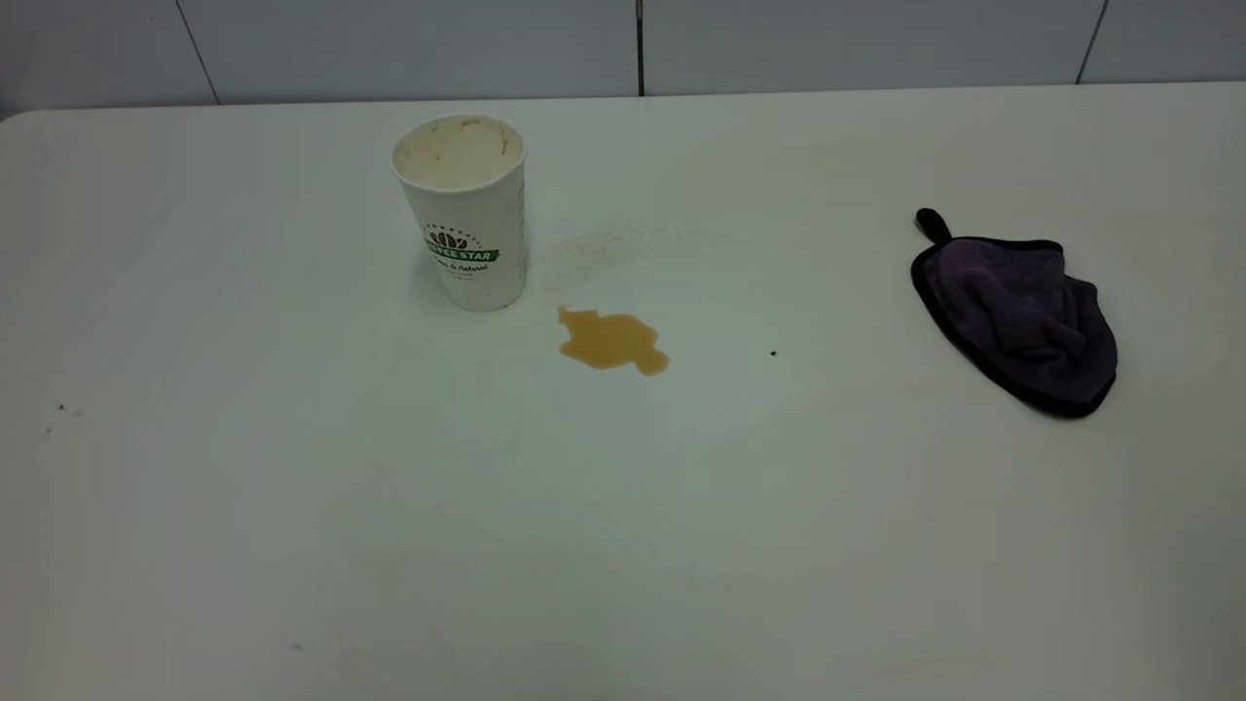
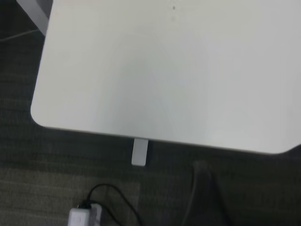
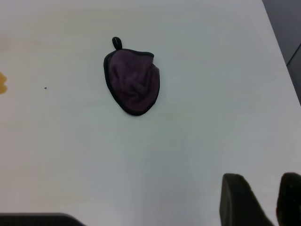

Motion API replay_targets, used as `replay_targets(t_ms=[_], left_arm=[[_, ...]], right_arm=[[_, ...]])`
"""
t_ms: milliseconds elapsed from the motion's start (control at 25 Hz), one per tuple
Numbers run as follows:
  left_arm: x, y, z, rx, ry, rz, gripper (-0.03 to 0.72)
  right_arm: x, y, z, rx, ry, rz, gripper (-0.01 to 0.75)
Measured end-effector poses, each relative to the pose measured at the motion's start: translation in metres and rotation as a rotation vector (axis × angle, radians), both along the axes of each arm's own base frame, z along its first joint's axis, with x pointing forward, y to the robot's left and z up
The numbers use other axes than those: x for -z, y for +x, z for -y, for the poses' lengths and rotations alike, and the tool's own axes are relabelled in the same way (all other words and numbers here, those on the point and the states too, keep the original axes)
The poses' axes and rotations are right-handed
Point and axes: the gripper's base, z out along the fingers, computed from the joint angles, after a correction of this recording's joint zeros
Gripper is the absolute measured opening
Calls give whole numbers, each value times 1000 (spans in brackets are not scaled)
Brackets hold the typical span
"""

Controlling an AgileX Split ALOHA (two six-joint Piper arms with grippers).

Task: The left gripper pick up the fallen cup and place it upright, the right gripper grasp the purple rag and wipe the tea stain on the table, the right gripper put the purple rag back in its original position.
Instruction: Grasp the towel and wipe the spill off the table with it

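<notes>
The cup (image 1: 467, 209) stands upright on the table (image 1: 623, 545), rim up, green banner facing the camera. The tea stain (image 1: 611, 341) lies just to its right and slightly nearer, and its edge shows in the right wrist view as the tea stain (image 3: 2, 84). The purple rag (image 1: 1017, 316) lies crumpled at the far right, loop tab pointing back. In the right wrist view the purple rag (image 3: 132, 81) is well ahead of my right gripper (image 3: 263, 179), which is open and empty above bare table. My left gripper (image 2: 202, 188) hangs off the table corner (image 2: 42, 117), over the floor. Neither gripper shows in the exterior view.
A tiny black speck (image 1: 773, 352) sits between the stain and the rag. A grey panelled wall (image 1: 623, 44) runs behind the table. Below the table's edge, the floor holds a white power strip with a black cable (image 2: 84, 215) and a pale bracket (image 2: 139, 151).
</notes>
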Motion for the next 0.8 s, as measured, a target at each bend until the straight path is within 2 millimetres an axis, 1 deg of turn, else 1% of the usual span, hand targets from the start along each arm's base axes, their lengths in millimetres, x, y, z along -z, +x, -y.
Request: replay_targets(t_ms=[160, 360, 640, 800], left_arm=[[2, -8, 1, -29, -6, 72, 545], [6, -14, 2, -47, -12, 103, 545], [7, -25, 3, -41, -12, 184, 545], [7, -28, 4, -12, 1, 204, 545]], right_arm=[[0, 0, 0, 0, 0, 0, 238], [0, 0, 0, 0, 0, 0, 238], [0, 0, 0, 0, 0, 0, 238], [0, 0, 0, 0, 0, 0, 238]])
